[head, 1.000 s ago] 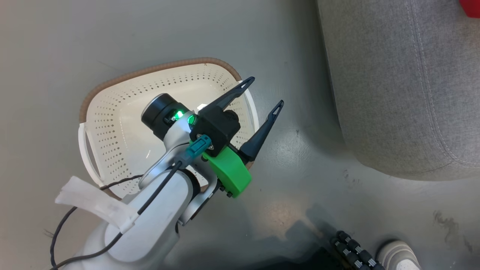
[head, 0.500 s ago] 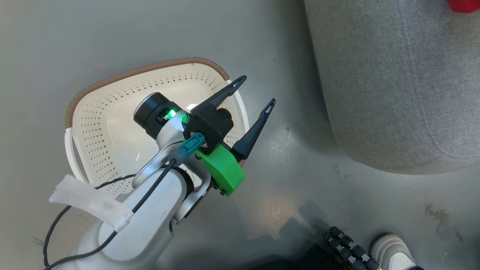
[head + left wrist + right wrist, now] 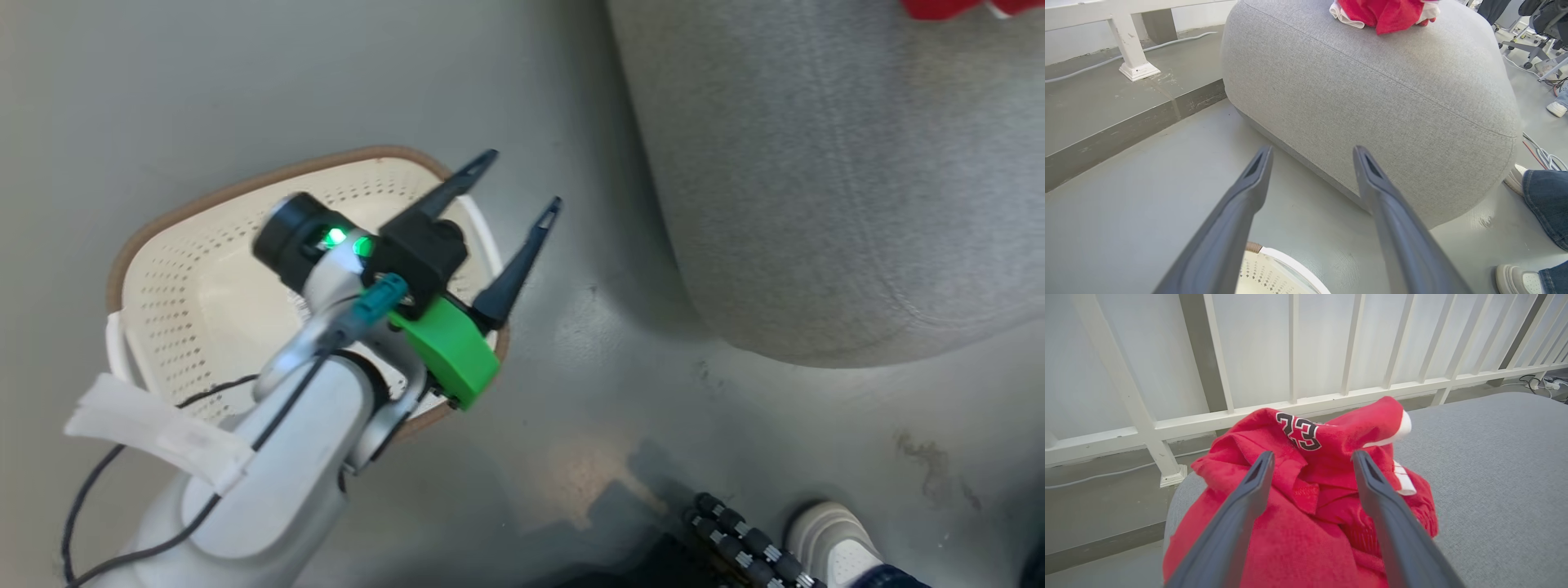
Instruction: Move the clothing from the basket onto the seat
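Grey floor (image 3: 163, 82), scuffed near the bottom of the head view. Seat (image 3: 816, 163) takes up the upper right there, big rounded grey cushion with stitched seams, standing on the floor well apart from the basket. White railing (image 3: 1290, 355) behind the seat in the right wrist view.

Basket (image 3: 163, 278) sits on the floor at left in the head view, cream with perforated walls and a brown rim. The part of its inside that shows is bare white plastic; the left arm (image 3: 269, 474) hides the rest. A bit of its rim also shows at the bottom of the left wrist view.

Clothing (image 3: 1298, 490) lies on top of the seat near its edge, a crumpled red heap with white trim and a "23" showing. A red sliver of it shows at the top right of the head view.

Left claw (image 3: 522, 179) hangs over the basket's right rim, fingers spread wide, nothing between them, pointing toward the seat.

Right claw (image 3: 1312, 453) is over the clothing heap, fingers wide apart, pinching nothing.

Person's white shoe (image 3: 833, 539) on the floor at lower right of the head view.
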{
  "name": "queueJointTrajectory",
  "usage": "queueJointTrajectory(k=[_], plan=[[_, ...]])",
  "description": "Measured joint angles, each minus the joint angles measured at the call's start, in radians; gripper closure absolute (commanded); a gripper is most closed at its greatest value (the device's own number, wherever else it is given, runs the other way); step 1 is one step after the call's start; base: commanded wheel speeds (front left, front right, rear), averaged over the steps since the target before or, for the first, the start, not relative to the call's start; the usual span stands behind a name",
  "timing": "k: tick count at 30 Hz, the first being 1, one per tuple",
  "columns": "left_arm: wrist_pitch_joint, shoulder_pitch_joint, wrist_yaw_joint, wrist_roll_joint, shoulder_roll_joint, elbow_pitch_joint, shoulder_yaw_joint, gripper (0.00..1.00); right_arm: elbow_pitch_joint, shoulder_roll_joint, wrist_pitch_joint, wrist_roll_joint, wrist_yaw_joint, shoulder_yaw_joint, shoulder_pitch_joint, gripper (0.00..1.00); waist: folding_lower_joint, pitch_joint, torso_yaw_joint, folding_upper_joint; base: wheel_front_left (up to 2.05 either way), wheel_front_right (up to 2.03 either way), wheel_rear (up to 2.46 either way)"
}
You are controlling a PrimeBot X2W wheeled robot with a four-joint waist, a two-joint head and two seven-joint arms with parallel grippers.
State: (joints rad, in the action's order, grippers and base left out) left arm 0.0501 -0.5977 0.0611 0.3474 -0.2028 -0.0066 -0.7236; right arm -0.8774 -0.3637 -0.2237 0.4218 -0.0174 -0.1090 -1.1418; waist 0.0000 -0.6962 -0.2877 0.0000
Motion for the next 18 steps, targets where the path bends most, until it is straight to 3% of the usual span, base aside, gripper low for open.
queueJointTrajectory(k=[18], plan=[[-0.105, 0.030, -0.015, 0.075, -0.005, 0.096, 0.089, 0.00, -0.020, 0.045, -0.027, -0.019, -0.046, -0.037, 0.081, 0.00, 0.0000, 0.150, -0.081, 0.0000, 0.00, 0.00, 0.00]])
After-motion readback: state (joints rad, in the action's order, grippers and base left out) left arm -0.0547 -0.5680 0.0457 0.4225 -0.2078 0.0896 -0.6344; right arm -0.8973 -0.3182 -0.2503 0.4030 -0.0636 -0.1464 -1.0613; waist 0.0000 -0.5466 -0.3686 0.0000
